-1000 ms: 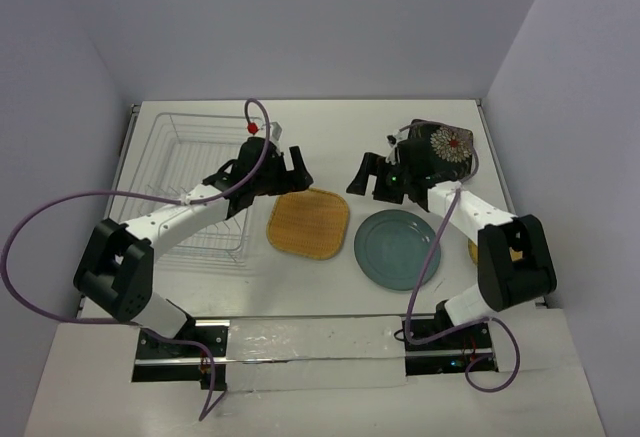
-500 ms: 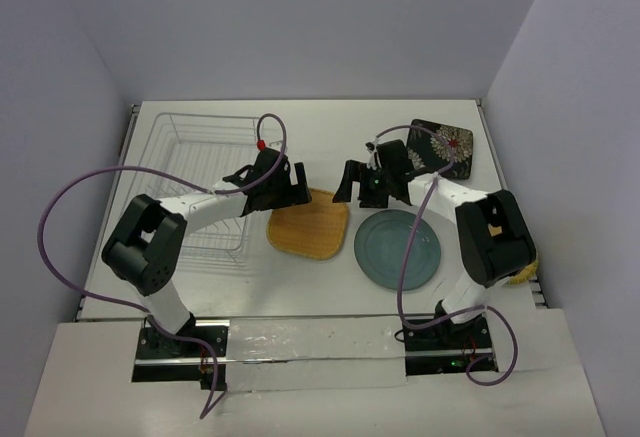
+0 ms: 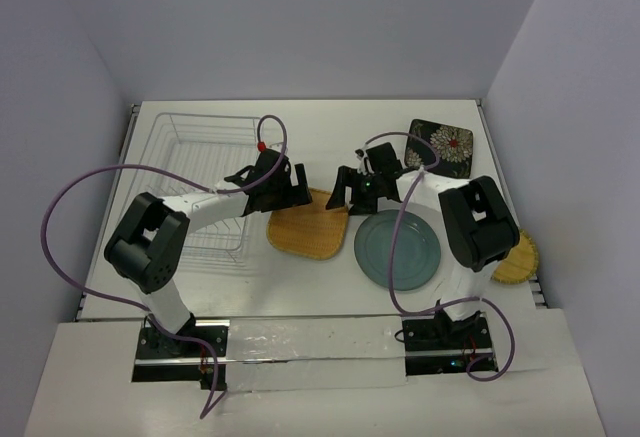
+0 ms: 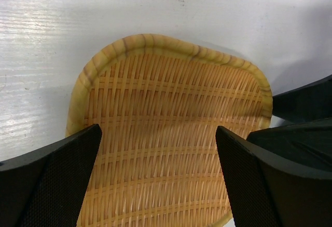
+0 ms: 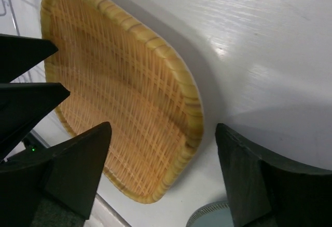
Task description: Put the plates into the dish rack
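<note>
Nearest the arms, the round teal-grey plate (image 3: 398, 249) is lying flat on the white tabletop (image 3: 330, 122), with the small yellow-tan plate (image 3: 520, 257) sitting at the right edge. Just left of the teal one, the rounded-square woven plate (image 4: 171, 112) (tan weave, darker banded rim) is resting flat. The left end effector (image 4: 158, 133) and right end effector (image 5: 161, 133) are hanging spread wide over its far corners, gripping nothing. Farther back, the black floral plate (image 3: 442, 147) is lying at right and the white wire dish rack (image 3: 190, 157) is standing at left.
</note>
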